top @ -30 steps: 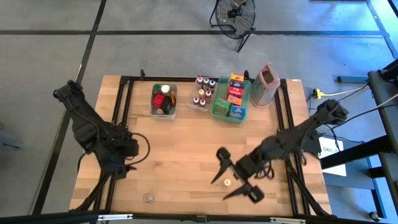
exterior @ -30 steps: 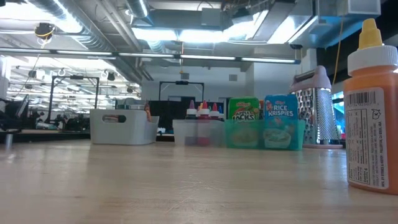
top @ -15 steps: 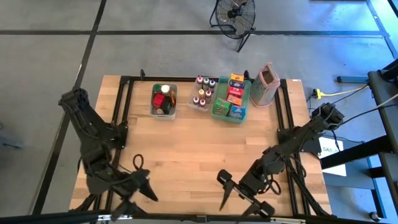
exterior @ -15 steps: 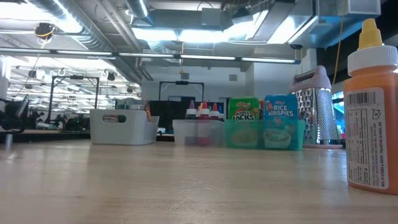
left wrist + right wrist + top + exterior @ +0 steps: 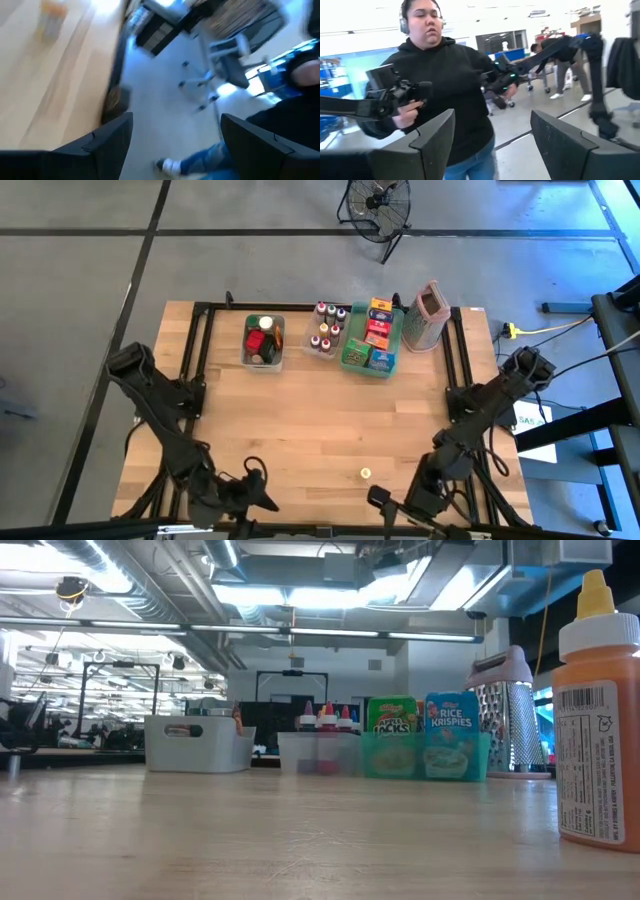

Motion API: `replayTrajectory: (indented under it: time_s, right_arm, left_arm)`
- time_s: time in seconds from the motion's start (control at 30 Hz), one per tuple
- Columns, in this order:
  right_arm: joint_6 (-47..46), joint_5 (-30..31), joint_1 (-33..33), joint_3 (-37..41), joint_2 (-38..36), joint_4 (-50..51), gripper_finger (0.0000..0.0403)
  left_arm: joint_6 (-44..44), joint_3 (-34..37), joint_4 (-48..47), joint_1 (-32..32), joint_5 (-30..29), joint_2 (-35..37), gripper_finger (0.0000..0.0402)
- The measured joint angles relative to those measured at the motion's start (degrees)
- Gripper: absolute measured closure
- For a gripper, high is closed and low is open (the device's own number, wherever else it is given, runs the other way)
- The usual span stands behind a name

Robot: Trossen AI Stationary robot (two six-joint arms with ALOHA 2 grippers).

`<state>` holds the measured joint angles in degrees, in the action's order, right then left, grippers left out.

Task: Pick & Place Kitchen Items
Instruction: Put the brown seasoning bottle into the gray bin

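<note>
- the one loose item i can see is the orange bottle (image 5: 366,473), standing upright on the table (image 5: 300,420) near the front edge, right of centre; its long axis is vertical, yellowish cap on top.
- the right gripper (image 5: 380,502) is the nearer one, just beside the bottle on the front-edge side. its wrist camera looks out at a person in a black hoodie (image 5: 445,75), so i judge the bottle lies behind it and the wrist would have to swing back toward the table.
- its fingers stand apart with nothing between them.
- the left gripper (image 5: 258,498) is at the front edge too, well apart from the bottle on the left, spread wide and empty. its wrist view takes in the table edge, the floor and a blurred orange thing that may be the bottle.
- counts, from above:
- one loose bottle.
- two bins, one grey with jars (image 5: 263,340), one clear with small bottles (image 5: 327,330): roughly six or seven, too small to be sure.
- one green tray (image 5: 392,340) holding about five food boxes.
- one box grater (image 5: 427,315).
</note>
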<state>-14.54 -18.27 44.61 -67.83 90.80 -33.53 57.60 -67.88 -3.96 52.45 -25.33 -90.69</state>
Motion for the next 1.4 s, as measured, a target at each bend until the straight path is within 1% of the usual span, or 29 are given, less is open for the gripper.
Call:
replayTrajectory:
  time_s: [0.17, 0.27, 0.33, 0.4, 0.5, 0.6, 0.63, 0.77, 0.87, 1.1, 1.2, 1.4]
  right_arm:
    - [-0.05, 0.0, 1.45, 0.0, 0.0, 0.27, 0.0139]
    - [-0.05, 0.03, 1.91, 0.0, 0.0, 0.34, 0.0139]
    - [-0.05, 0.02, 2.0, 0.0, 0.0, 0.59, 0.0139]
    - [-0.05, 0.03, 2.0, 0.0, 0.0, 1.28, 0.0139]
    - [-0.05, 0.11, 2.0, 0.0, 0.0, 1.98, 0.0139]
    - [0.08, 0.21, 1.84, 0.0, 0.0, 2.78, 0.0139]
    - [0.46, 0.21, 1.74, 0.0, 0.0, 2.9, 0.0139]
    - [2.0, 0.22, 0.94, 0.0, 0.0, 3.14, 0.0139]
    - [2.13, 0.23, 0.33, 0.0, 0.0, 3.42, 0.0139]
    - [2.13, 0.21, 0.05, 0.0, 0.0, 3.75, 0.0139]
    - [2.15, 0.21, 0.05, 0.0, 0.02, 3.96, 0.0139]
    - [3.19, 0.21, 0.05, 0.0, 0.02, 4.48, 0.0139]
  left_arm:
    - [8.62, 0.0, -10.12, 0.43, 3.47, 0.09, 0.0106]
    - [13.74, 0.0, -15.66, 0.43, 7.54, 0.1, 0.0106]
    - [19.11, 0.0, -20.62, 0.15, 11.33, 0.12, 0.0106]
    - [24.68, 0.0, -26.13, -0.46, 16.32, 0.12, 0.0107]
    - [30.81, 0.0, -32.8, -1.31, 23.67, 0.12, 0.0107]
    - [36.9, 0.0, -36.14, -2.16, 29.69, 0.12, 0.0107]
    - [38.84, 0.0, -36.22, -2.38, 30.72, 0.15, 0.0107]
    - [44.1, 0.0, -36.43, -2.7, 30.06, 0.17, 0.0107]
    - [47.2, 0.0, -38.46, -2.65, 29.96, 0.17, 0.0107]
    - [53.37, 0.0, -42.03, 0.04, 29.43, -0.23, 0.0107]
    - [54.87, 0.0, -41.88, 0.87, 28.47, -1.22, 0.0107]
    - [59.24, 0.0, -40.62, 1.46, 28.49, -4.48, 0.0107]
